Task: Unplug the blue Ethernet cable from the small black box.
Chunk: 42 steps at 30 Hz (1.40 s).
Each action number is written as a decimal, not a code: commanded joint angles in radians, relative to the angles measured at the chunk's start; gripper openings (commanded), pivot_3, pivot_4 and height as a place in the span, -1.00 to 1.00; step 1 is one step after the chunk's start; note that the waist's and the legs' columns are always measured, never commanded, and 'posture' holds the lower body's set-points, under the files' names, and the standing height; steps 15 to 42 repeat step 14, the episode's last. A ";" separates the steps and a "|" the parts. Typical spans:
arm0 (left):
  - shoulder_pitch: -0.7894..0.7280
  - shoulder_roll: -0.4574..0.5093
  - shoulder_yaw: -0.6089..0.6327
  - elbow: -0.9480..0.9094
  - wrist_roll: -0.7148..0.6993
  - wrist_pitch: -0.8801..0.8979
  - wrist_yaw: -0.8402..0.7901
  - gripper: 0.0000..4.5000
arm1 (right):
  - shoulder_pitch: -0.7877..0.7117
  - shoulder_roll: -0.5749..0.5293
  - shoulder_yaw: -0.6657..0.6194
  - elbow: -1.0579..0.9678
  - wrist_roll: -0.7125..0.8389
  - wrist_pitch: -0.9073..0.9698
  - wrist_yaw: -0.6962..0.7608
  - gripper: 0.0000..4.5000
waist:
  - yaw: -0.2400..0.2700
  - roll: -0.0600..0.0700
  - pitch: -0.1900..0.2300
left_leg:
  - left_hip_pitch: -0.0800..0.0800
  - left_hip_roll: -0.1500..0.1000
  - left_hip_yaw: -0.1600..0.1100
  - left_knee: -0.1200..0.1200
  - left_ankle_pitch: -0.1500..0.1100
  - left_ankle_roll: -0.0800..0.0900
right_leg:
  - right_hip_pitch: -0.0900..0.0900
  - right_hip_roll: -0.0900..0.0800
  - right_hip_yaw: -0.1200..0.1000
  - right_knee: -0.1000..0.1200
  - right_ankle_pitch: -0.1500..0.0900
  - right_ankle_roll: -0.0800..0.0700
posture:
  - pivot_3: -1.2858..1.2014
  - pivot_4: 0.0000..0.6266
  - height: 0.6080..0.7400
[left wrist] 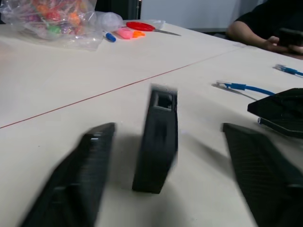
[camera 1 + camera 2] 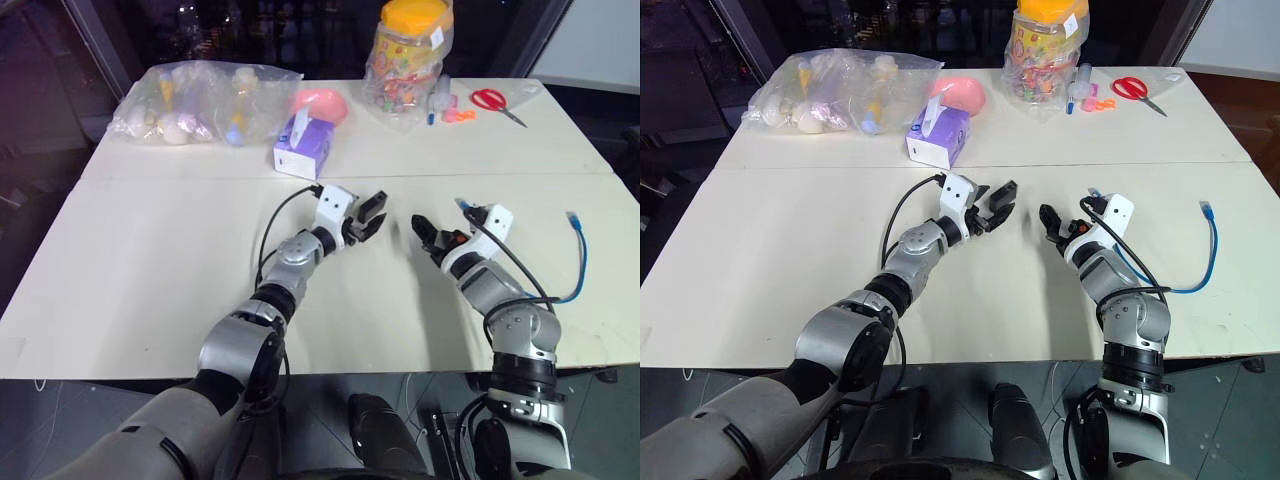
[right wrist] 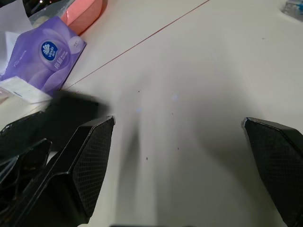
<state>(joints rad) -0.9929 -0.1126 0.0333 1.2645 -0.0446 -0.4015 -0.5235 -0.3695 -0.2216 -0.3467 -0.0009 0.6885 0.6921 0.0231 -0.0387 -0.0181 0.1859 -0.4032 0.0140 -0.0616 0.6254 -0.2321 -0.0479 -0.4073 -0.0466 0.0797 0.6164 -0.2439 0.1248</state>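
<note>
both sets of jaws are spread wide, nothing gripped in either. left gripper (image 2: 372, 215) and right gripper (image 2: 424, 233) face each other low over the front half of the white table (image 2: 150, 270), a bare gap of tabletop between them.

the small black box (image 1: 157, 137) shows in the left wrist view, blurred, between the left gripper's two fingers (image 1: 78, 177), neither finger on it. it looks to stand on its narrow edge with the socket opening at its upper end, nothing plugged in. can't tell whether it rests on the table or is in the air. can pick it out from the head views.

the blue ethernet cable (image 2: 579, 262) lies on the table at the robot's right, beside the right forearm, well apart from the box. one clear plug (image 2: 573, 216) at the far end of the curve; the cord bends back toward the right arm. in the left wrist view a run of it lies on the table beyond the right gripper.

further out: purple-white tissue box (image 2: 303, 146) beyond the left gripper, past the table seam. pink object (image 2: 325, 103) behind it. clear bag of bottles (image 2: 200, 100) at far left. candy jar with yellow lid (image 2: 408, 58) in a clear bag at far centre, red scissors (image 2: 497, 102) and a blue marker (image 2: 433, 112) near it.

a person's hand (image 1: 277, 43) rests at the table edge in the left wrist view.
</note>
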 commanded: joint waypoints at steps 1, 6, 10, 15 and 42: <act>0.008 0.042 0.003 -0.051 -0.007 0.016 -0.089 0.99 | 0.025 -0.007 0.004 -0.084 0.000 0.006 0.015 1.00 | -0.002 0.000 0.000 | 0.000 0.000 0.000 0.000 0.000 0.000 | 0.000 0.000 0.000 0.000 0.000 0.000 | 0.03 -0.52 0.98; 0.075 0.144 0.001 -0.218 -0.054 0.115 -0.271 0.99 | 0.087 -0.042 0.029 -0.169 -0.001 0.037 0.051 1.00 | -0.004 0.000 0.000 | 0.000 0.000 0.000 -0.001 0.000 0.000 | 0.000 0.000 0.000 0.001 0.000 0.000 | 0.03 -0.52 0.98; 0.206 0.238 -0.026 -0.573 -0.121 0.333 -0.391 0.99 | 0.149 -0.108 0.045 -0.267 0.016 0.072 0.119 1.00 | -0.004 0.000 0.000 | 0.000 0.000 0.000 -0.001 0.000 0.000 | 0.000 0.000 0.000 0.001 0.000 0.000 | 0.03 -0.52 0.98; 0.323 0.321 -0.059 -0.861 -0.166 0.554 -0.430 0.99 | 0.203 -0.197 0.072 -0.366 0.022 0.088 0.220 1.00 | -0.003 0.000 0.000 | 0.000 0.001 -0.001 0.000 0.000 0.000 | 0.000 0.000 0.000 0.002 0.000 0.000 | 0.03 -0.52 0.98; 0.323 0.321 -0.059 -0.861 -0.166 0.554 -0.430 0.99 | 0.203 -0.197 0.072 -0.366 0.022 0.088 0.220 1.00 | -0.003 0.000 0.000 | 0.000 0.001 -0.001 0.000 0.000 0.000 | 0.000 0.000 0.000 0.002 0.000 0.000 | 0.03 -0.52 0.98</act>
